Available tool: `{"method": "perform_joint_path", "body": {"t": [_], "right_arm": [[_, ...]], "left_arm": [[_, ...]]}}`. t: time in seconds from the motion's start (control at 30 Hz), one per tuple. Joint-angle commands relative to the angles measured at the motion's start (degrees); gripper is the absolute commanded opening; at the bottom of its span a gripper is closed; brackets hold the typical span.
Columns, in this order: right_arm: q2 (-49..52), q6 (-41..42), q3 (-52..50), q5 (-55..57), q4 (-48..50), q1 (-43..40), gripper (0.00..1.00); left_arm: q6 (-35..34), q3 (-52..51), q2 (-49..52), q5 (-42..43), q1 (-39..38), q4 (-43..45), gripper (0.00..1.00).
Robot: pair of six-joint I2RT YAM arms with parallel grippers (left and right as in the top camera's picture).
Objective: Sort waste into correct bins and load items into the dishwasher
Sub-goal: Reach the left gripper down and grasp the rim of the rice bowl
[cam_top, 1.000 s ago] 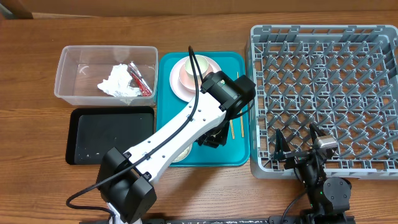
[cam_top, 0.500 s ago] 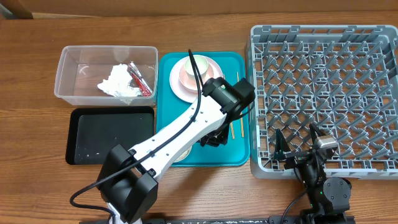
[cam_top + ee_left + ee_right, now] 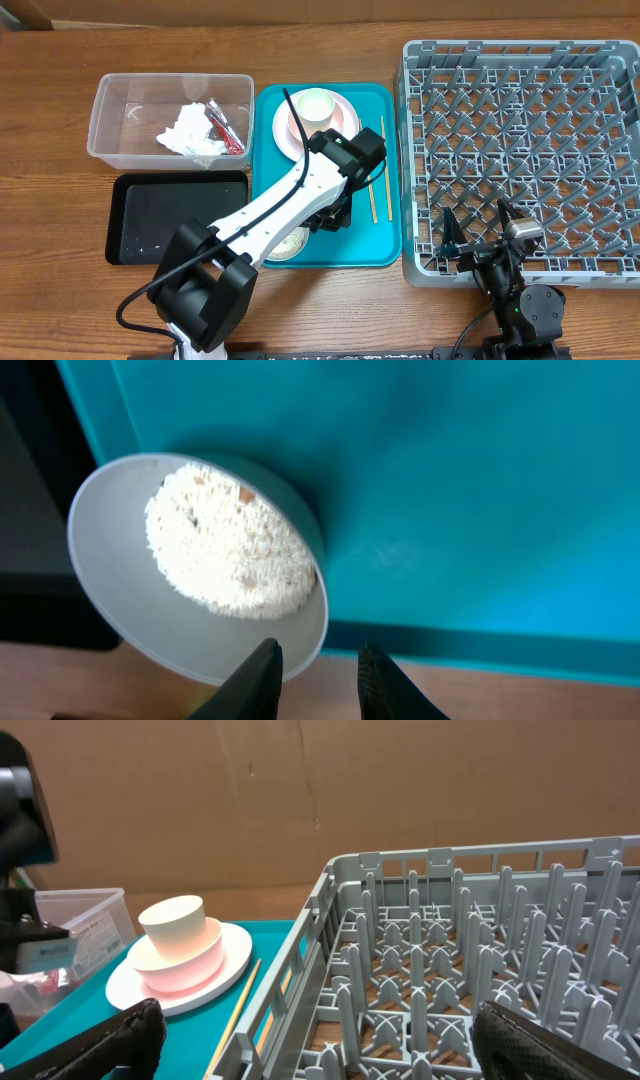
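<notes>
A grey bowl (image 3: 120, 590) of white rice (image 3: 230, 540) sits at the near left corner of the teal tray (image 3: 450, 480). My left gripper (image 3: 318, 660) hangs over the tray, right of the bowl, jaws narrowly open, both fingers outside the bowl, gripping nothing. In the overhead view the left gripper (image 3: 330, 215) is right of the grey bowl (image 3: 288, 246). A white cup (image 3: 313, 103) stands in a pink bowl (image 3: 180, 970) on the plate (image 3: 283, 128). Two chopsticks (image 3: 381, 170) lie on the tray's right side. My right gripper (image 3: 320, 1050) stands wide open and empty at the dish rack's (image 3: 520, 150) near edge.
The clear tub (image 3: 120, 100) at the back left holds a crumpled tissue (image 3: 190, 130) and a red wrapper (image 3: 225, 130). A black tray (image 3: 175, 220) lies in front of it, left of the teal tray (image 3: 385, 245).
My left arm has come down and shifted slightly left. The right arm has not moved.
</notes>
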Motion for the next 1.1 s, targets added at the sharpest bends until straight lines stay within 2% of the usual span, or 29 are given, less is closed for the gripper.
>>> {"method": "perform_joint_path", "body": {"t": [0.0, 0.3, 0.67, 1.07], "right_arm": [[-0.61, 0.04, -0.57, 0.5, 0.37, 0.09, 1.0], [-0.61, 0.07, -0.57, 0.5, 0.37, 0.09, 1.0], [-0.61, 0.04, -0.57, 0.5, 0.37, 0.09, 1.0], [-0.61, 0.04, -0.57, 0.5, 0.37, 0.09, 1.0]], "left_arm": [[-1.38, -2.93, -1.2, 0.57, 0.44, 2.36, 0.28], [-1.4, -10.21, -1.2, 0.94, 0.55, 9.27, 0.28], [-1.4, -11.5, -1.18, 0.94, 0.52, 10.71, 0.28], [-1.38, -11.67, -1.18, 0.92, 0.55, 10.86, 0.23]]}}
